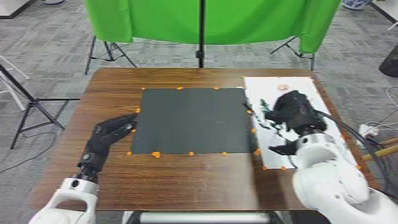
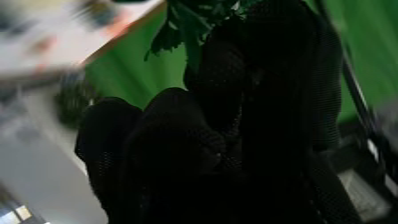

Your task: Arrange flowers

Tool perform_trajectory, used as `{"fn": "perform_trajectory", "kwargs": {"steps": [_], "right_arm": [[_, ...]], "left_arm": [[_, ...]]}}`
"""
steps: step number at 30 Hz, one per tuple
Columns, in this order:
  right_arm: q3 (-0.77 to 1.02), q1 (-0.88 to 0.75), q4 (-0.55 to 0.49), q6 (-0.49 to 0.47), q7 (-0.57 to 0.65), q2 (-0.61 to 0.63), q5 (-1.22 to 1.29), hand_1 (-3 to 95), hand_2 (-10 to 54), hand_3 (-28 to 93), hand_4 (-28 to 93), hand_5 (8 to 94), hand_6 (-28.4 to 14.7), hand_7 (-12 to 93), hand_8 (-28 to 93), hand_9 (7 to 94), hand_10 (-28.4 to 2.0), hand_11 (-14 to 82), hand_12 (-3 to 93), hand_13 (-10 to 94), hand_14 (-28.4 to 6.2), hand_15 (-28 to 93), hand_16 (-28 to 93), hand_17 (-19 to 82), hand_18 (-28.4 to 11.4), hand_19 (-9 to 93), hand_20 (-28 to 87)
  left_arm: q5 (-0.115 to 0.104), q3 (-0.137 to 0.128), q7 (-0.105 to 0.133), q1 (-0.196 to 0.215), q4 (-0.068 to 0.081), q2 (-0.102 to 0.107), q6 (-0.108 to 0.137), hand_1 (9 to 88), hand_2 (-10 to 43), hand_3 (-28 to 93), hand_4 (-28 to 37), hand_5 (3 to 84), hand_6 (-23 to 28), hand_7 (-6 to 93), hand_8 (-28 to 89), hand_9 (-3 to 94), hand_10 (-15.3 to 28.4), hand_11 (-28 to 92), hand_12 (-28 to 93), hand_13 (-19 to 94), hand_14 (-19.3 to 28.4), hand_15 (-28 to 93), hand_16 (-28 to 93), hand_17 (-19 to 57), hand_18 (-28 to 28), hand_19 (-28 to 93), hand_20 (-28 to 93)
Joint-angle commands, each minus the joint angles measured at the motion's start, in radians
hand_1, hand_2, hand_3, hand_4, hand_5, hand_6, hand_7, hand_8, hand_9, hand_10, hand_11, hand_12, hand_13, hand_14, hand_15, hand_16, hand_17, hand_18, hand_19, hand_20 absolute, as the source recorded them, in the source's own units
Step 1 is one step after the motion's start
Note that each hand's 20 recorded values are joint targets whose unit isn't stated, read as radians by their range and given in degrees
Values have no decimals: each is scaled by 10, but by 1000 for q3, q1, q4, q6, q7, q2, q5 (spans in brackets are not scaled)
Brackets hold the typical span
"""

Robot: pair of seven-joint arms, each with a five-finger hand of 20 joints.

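Nearest the camera, the white right arm (image 1: 330,182) comes in from the lower right of the head view, ending in the black-gloved right hand (image 1: 300,112) at right of centre. The brown bench (image 1: 200,190) fills most of the head view, with a green cloth (image 1: 258,22) hanging across the top. On the bench, in the middle of the frame, lies a dark grey mat (image 1: 193,120); just right of it is a long white sheet (image 1: 277,82), partly under the right hand. The white left arm (image 1: 73,196) enters at the lower left, and its black left hand (image 1: 108,132) reaches up to the mat's left edge, fingers straight. The leafy greenery (image 1: 266,105) is over the sheet, beside the left side of the right hand. In the right wrist view, the right hand (image 2: 173,135) has its fingers curled in, clamped on the greenery, whose leaves come out at the fingertips. A small peach-coloured thing (image 1: 283,87) sits near the sheet's top edge. Smallest are the orange bits (image 1: 156,155) around the mat's border.
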Motion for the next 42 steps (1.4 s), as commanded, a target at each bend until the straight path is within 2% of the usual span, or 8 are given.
{"fn": "perform_trajectory", "kwargs": {"steps": [1,3,7,29,34,36,37,42], "right_arm": [[-241,234,158,56,-64,-253,125,865,-95,-283,626,721,-5,476,238,817,-113,456,494,916,-29,632,360,700,-101,932,574],[-306,279,209,72,-65,-286,173,866,-95,-283,622,720,-6,477,237,817,-113,456,492,916,-30,631,361,700,-100,932,574],[-416,351,294,69,-55,-338,173,870,-95,-283,619,721,-6,478,233,817,-114,456,489,916,-30,629,361,699,-99,932,570],[-702,629,488,194,-65,-429,478,861,-95,-283,587,714,-12,478,218,829,-112,406,467,923,-35,575,355,696,-89,932,497],[-699,621,481,146,-78,-420,507,774,-95,-261,455,768,-35,284,207,836,-146,381,317,917,-41,541,359,682,-94,932,438],[-706,619,481,152,-85,-417,507,481,-95,447,-61,768,-44,248,25,832,-149,361,304,911,-43,535,355,675,-97,931,426],[-704,617,481,143,-87,-415,507,420,-95,565,-151,764,-48,233,-42,829,-151,352,300,908,-44,531,354,671,-98,931,421],[-693,607,459,108,-106,-387,489,339,-95,592,-186,742,-59,188,-67,814,-152,341,298,900,-47,529,354,659,-107,932,421]], "left_arm": [[-122,53,99,-36,90,4,220,243,43,623,-245,385,55,49,-35,371,130,155,133,271,167,269,33,-11,145,146,198],[-147,61,113,-40,95,8,263,226,55,634,-272,349,47,43,-35,353,125,147,134,263,161,255,39,-12,143,140,196],[-189,57,115,-34,94,6,264,202,79,627,-281,308,42,44,-36,338,124,145,136,259,161,251,43,-12,141,138,197],[-174,102,81,-67,96,33,196,185,74,644,-283,334,54,49,-34,346,130,167,142,261,167,284,43,-14,142,144,197],[-179,96,86,-53,92,22,196,193,64,642,-283,331,55,46,-33,345,129,167,144,261,168,287,44,-16,143,145,198],[-175,95,85,-49,90,19,203,193,62,643,-283,331,56,46,-32,344,129,168,145,261,168,288,45,-16,143,146,199],[-175,94,89,-46,91,17,206,194,60,642,-283,331,56,46,-32,344,129,168,145,261,168,289,45,-17,144,146,199],[-196,78,88,-33,89,9,216,194,58,642,-283,332,58,44,-32,344,130,168,146,260,169,288,44,-16,144,144,198]]}}
